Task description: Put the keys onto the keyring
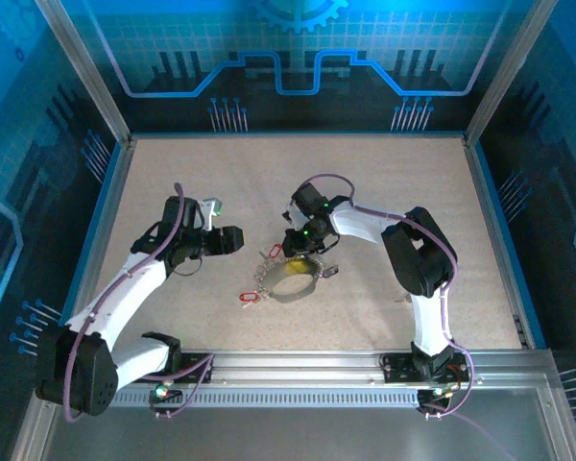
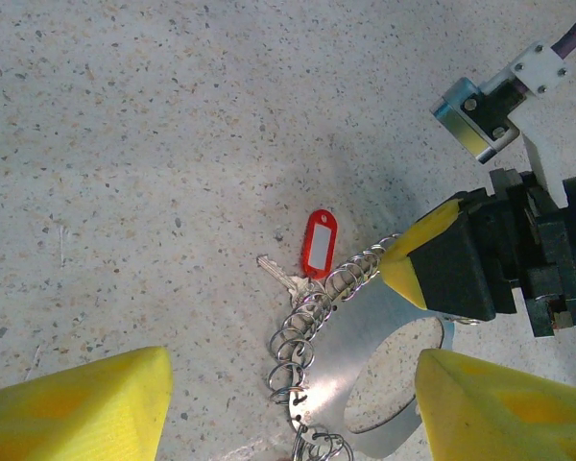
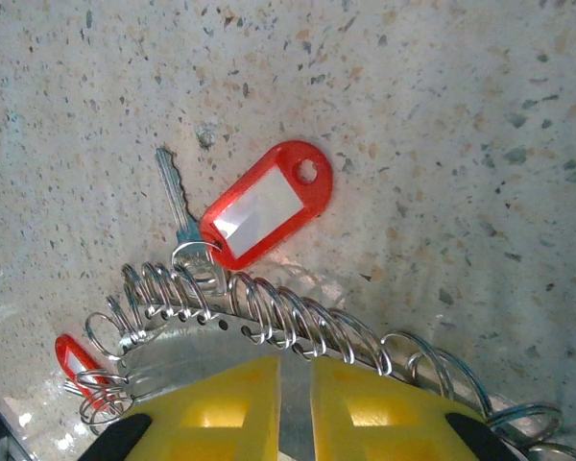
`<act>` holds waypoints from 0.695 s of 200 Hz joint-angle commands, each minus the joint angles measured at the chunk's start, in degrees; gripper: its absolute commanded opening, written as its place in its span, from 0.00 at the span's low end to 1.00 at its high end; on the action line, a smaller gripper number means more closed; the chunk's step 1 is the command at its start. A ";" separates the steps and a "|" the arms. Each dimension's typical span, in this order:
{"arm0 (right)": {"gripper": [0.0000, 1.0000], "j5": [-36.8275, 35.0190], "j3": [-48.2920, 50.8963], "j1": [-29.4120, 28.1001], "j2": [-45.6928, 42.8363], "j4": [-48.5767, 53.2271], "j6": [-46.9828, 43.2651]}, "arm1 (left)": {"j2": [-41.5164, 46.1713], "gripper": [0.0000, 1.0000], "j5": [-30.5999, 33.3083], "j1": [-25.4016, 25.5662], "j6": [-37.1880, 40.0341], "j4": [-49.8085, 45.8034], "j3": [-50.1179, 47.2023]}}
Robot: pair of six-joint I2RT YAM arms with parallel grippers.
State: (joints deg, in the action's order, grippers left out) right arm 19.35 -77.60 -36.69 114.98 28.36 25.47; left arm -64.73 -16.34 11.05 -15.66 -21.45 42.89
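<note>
Partly threaded: right gripper (image 3: 296, 413) is just over the keyring (image 3: 187, 343); left gripper (image 2: 293, 399) wide open, empty.
We judge one key (image 3: 176, 197) already hooked on a split ring (image 3: 197, 257) just past the right fingertips, its red tag (image 3: 264, 204) alongside; a second red tag (image 3: 70, 353) sits among the rings off to one side of those fingers, attachment unclear; how many keys remain we cannot tell; right fingers nearly shut, the narrow gap empty, the ring's metal band beneath it; keyring lies flat on the table (image 3: 442, 115), ahead of and between the left fingers; key's long axis roughly in line with the right fingers, blade pointing away from them.
</note>
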 commanded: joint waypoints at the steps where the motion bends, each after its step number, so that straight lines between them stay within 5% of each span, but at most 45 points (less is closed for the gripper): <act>1: 0.18 -0.71 -0.99 -0.11 1.34 0.62 1.00 | 0.78 0.69 -1.77 0.46 1.75 0.88 -0.74; 139: 0.22 -8.20 -3.31 -2.16 -0.80 3.01 2.40 | 0.76 0.69 -2.38 0.64 2.25 0.87 -0.53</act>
State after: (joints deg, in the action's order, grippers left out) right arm 13.52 -78.78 -38.28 116.22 29.04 27.42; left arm -64.73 -16.99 11.16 -14.76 -21.08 42.89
